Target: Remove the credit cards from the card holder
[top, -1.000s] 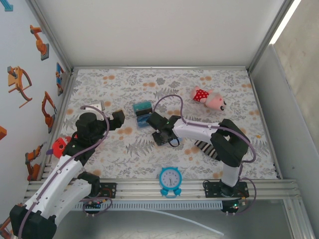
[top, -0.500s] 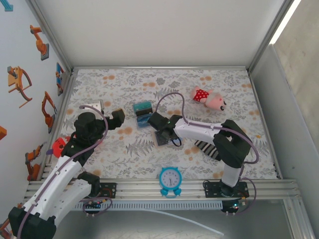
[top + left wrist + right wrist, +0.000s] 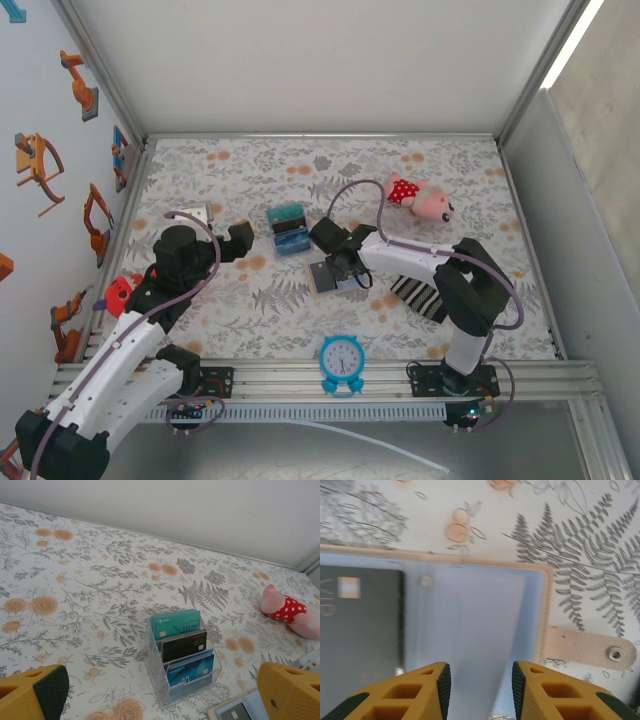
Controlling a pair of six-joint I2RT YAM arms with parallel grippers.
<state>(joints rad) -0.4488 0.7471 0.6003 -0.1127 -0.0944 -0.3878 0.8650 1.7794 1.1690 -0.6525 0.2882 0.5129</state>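
The card holder (image 3: 322,281), a tan wallet with a pale blue inside, lies open in the middle of the table. A dark credit card (image 3: 360,615) sits in its left pocket, and its tan snap strap (image 3: 590,649) sticks out to the right. My right gripper (image 3: 340,262) hovers just over it. In the wrist view the right gripper (image 3: 478,680) is open, its jaws a little apart over the pale blue lining with nothing clamped between them. My left gripper (image 3: 160,682) is wide open and empty, left of a clear card stand (image 3: 182,657). A corner of the wallet (image 3: 240,709) also shows there.
The clear stand (image 3: 287,228) holds teal, black and blue cards. A pink plush toy (image 3: 420,200) lies at the back right and a striped sock (image 3: 415,297) under the right arm. A blue clock (image 3: 342,357) stands at the front edge. A red object (image 3: 120,292) is at the far left.
My right gripper has shifted right and slightly back over the wallet, which now is less covered by it. The left arm has barely moved.
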